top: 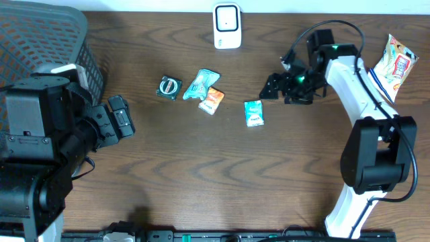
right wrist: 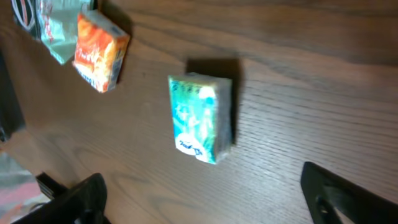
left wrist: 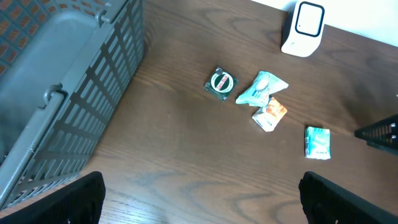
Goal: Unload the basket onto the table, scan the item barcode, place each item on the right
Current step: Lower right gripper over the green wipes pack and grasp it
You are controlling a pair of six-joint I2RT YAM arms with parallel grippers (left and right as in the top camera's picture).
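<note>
A small green and white pack (right wrist: 200, 118) lies flat on the wooden table, also seen in the overhead view (top: 254, 112) and the left wrist view (left wrist: 318, 142). My right gripper (right wrist: 205, 202) hangs open just short of the pack, fingers wide apart and nothing between them. Overhead, the right gripper (top: 277, 89) is to the pack's upper right. The white barcode scanner (top: 227, 25) stands at the table's far edge. My left gripper (left wrist: 202, 202) is open and empty over bare wood at the left (top: 124, 121).
An orange packet (top: 212, 100), a teal pouch (top: 201, 84) and a square black item (top: 168, 87) lie left of the green pack. A grey mesh basket (top: 47, 33) stands at the far left. A snack bag (top: 393, 64) lies at the far right.
</note>
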